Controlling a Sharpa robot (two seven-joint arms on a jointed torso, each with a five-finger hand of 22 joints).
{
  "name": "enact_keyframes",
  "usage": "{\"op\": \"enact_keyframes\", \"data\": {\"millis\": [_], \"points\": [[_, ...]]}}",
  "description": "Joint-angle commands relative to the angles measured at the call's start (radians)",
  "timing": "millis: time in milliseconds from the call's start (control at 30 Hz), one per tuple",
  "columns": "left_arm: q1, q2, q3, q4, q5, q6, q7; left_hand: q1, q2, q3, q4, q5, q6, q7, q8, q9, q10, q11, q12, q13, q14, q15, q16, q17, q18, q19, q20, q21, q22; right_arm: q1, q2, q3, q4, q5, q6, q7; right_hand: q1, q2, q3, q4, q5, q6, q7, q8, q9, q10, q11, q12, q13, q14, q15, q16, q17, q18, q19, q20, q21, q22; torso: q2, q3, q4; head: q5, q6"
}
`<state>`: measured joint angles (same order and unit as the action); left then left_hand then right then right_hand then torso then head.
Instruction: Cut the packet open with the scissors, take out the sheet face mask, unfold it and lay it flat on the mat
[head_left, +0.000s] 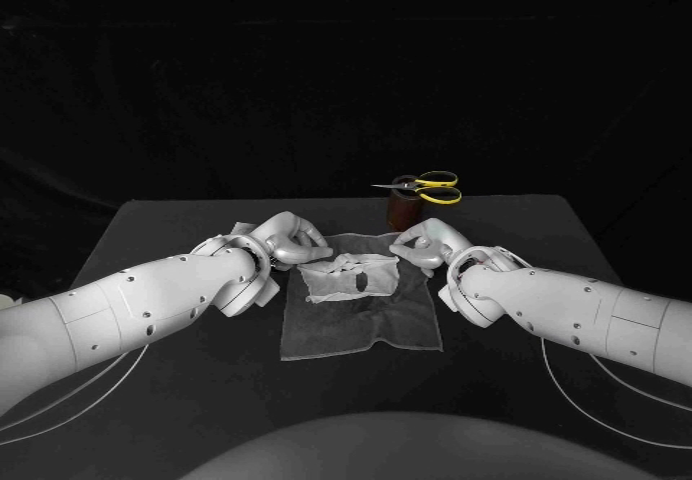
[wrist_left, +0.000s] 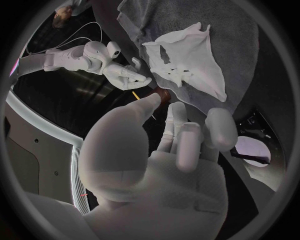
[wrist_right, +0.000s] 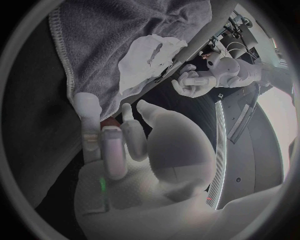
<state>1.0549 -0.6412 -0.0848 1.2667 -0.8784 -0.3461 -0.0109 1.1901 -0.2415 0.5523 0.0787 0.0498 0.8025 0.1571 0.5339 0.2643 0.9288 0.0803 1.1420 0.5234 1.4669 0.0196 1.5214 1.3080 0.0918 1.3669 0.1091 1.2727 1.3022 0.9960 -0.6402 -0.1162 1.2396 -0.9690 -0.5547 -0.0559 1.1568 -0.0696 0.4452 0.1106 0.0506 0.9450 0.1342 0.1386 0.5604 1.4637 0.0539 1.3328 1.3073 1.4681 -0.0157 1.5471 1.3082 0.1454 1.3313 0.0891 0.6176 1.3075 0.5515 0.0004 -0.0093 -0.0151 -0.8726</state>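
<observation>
Use the head view for the layout. The sheet face mask (head_left: 351, 277) lies opened out on the mat (head_left: 361, 335), directly between the fingers of both hands. Its eye and mouth openings face up, and its edges are wrinkled, not fully flat.

The wrist views settle what the head view leaves unclear. The left wrist view shows a gap between the left fingers and the mask. The right wrist view shows a similar gap ahead of the right fingers.

The left hand (head_left: 281, 240) and the right hand (head_left: 428, 243) hover over the far corners of the mat, angled in toward each other. On both hands the fingers are spread, loosely bent and hold nothing.

Beyond the fingers, the yellow-handled scissors (head_left: 427, 187) lie across the top of a brown holder (head_left: 402, 211) on the black surface (head_left: 173, 225). The holder is just past the mat's far edge, closer to the right fingers than to the left. Nothing lies between either set of fingers and the mask.
</observation>
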Motion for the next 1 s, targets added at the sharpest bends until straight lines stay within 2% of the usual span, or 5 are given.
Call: {"op": "enact_keyframes", "data": {"millis": [33, 200, 300, 567, 1000], "points": [[0.003, 0.02, 0.001, -0.022, 0.004, 0.102, -0.03, -0.017, -0.001, -0.035, 0.021, 0.001, 0.014, -0.002, -0.004, -0.005, 0.036, -0.003, 0.024, 0.034, 0.052, -0.008, 0.014, 0.152, -0.013, 0.026, -0.003, 0.032, 0.034, 0.005, 0.016, 0.001, -0.019, 0.036, 0.122, -0.049, 0.003, -0.012, -0.007, -0.005, 0.002, 0.008, -0.001, -0.006, -0.002, 0.038, -0.006, 0.005, 0.128, 0.091, -0.002, 0.007, 0.229, -0.004, 0.007, -0.001, 0.007, 0.067, 0.0, 0.0008, -0.0006, 0.0, 0.0], [0.008, 0.062, 0.002, -0.071, -0.004, 0.153, -0.097, -0.023, -0.005, -0.111, 0.069, 0.0, 0.025, -0.007, -0.019, -0.018, 0.117, -0.008, 0.082, 0.145, 0.08, -0.013, 0.033, 0.208, -0.028, 0.064, -0.009, 0.084, 0.077, 0.012, 0.047, 0.001, -0.055, 0.018, 0.157, -0.065, 0.014, -0.02, -0.011, -0.015, 0.0, 0.011, -0.001, -0.007, -0.003, 0.041, -0.007, 0.013, 0.133, 0.093, -0.003, 0.01, 0.236, -0.006, 0.011, -0.002, 0.017, 0.07, 0.0, 0.0, -0.0008, -0.001, 0.0], [0.01, 0.082, 0.002, -0.092, -0.007, 0.168, -0.12, -0.017, -0.005, -0.147, 0.089, 0.0, 0.027, -0.007, -0.026, -0.023, 0.135, -0.008, 0.098, 0.18, 0.085, -0.014, 0.036, 0.217, -0.03, 0.072, -0.01, 0.095, 0.087, 0.014, 0.06, 0.001, -0.067, 0.006, 0.169, -0.071, 0.016, -0.027, -0.016, -0.019, -0.001, 0.012, -0.001, -0.008, -0.003, 0.041, -0.007, 0.014, 0.133, 0.093, -0.003, 0.01, 0.236, -0.006, 0.012, -0.003, 0.018, 0.071, 0.001, 0.0002, -0.0008, -0.002, 0.0], [0.013, 0.134, 0.002, -0.148, -0.018, 0.18, -0.16, 0.039, 0.01, -0.242, 0.128, 0.0, 0.027, -0.004, -0.047, -0.036, 0.142, -0.005, 0.112, 0.209, 0.087, -0.011, 0.038, 0.223, -0.033, 0.077, -0.008, 0.105, 0.094, 0.018, 0.089, 0.001, -0.093, -0.023, 0.166, -0.077, 0.016, -0.049, -0.035, -0.024, -0.002, 0.006, 0.002, -0.016, -0.006, 0.039, -0.004, 0.01, 0.13, 0.091, -0.001, 0.008, 0.232, -0.006, 0.008, -0.003, 0.009, 0.07, 0.001, -0.0006, -0.0004, -0.004, 0.0], [0.015, 0.162, 0.003, -0.174, -0.034, 0.184, -0.187, 0.116, 0.034, -0.28, 0.133, 0.0, 0.039, -0.005, -0.054, -0.042, 0.159, -0.007, 0.128, 0.244, 0.092, -0.012, 0.041, 0.235, -0.035, 0.083, -0.008, 0.116, 0.103, 0.021, 0.108, 0.001, -0.105, -0.046, 0.161, -0.071, 0.032, -0.066, -0.055, -0.038, -0.003, -0.001, 0.004, -0.023, -0.008, 0.037, -0.002, 0.008, 0.129, 0.091, 0.001, 0.007, 0.23, -0.005, 0.005, -0.002, 0.003, 0.069, 0.0, 0.0, 0.0006, -0.006, 0.0]]}}
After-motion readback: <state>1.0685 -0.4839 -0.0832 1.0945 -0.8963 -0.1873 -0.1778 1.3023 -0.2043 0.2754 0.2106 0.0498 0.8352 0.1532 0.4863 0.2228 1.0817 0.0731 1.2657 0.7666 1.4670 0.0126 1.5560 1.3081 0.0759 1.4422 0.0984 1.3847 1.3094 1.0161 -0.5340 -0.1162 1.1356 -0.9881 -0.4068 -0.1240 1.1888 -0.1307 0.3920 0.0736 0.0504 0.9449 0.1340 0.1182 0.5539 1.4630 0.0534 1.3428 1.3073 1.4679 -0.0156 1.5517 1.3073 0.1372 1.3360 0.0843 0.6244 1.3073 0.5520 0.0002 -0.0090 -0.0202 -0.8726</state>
